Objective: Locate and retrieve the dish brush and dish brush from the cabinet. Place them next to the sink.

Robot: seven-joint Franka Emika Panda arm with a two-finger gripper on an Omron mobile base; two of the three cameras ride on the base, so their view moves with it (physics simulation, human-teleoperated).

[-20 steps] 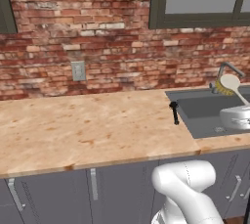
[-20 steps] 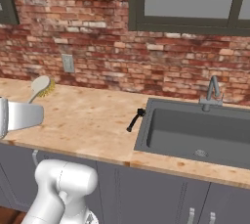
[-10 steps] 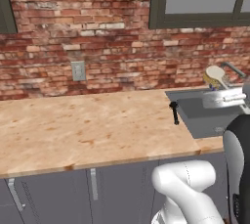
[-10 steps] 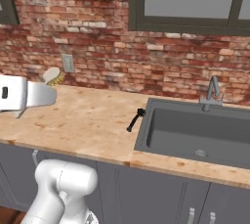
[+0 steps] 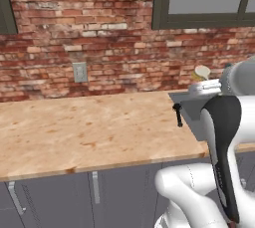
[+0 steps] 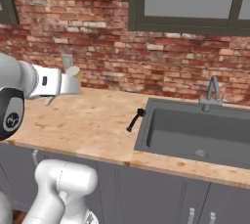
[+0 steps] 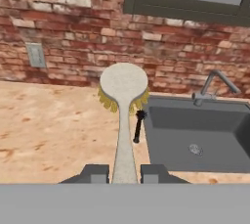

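My gripper (image 7: pixel 124 173) is clamped tight on the cream-handled dish brush (image 7: pixel 123 101) — head up, above the counter (image 6: pixel 83 125). The black dish brush (image 6: pixel 135 120) lies just beside the sink (image 6: pixel 195 135) — its faucet (image 6: pixel 212 92) behind.

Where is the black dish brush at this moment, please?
The black dish brush lies on the wooden counter, right against the left rim of the sink, in the right base view.

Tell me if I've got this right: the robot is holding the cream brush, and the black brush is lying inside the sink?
Not quite. The gripper does hold the cream brush, but the black brush lies on the counter beside the sink, not inside it. The right base view shows this.
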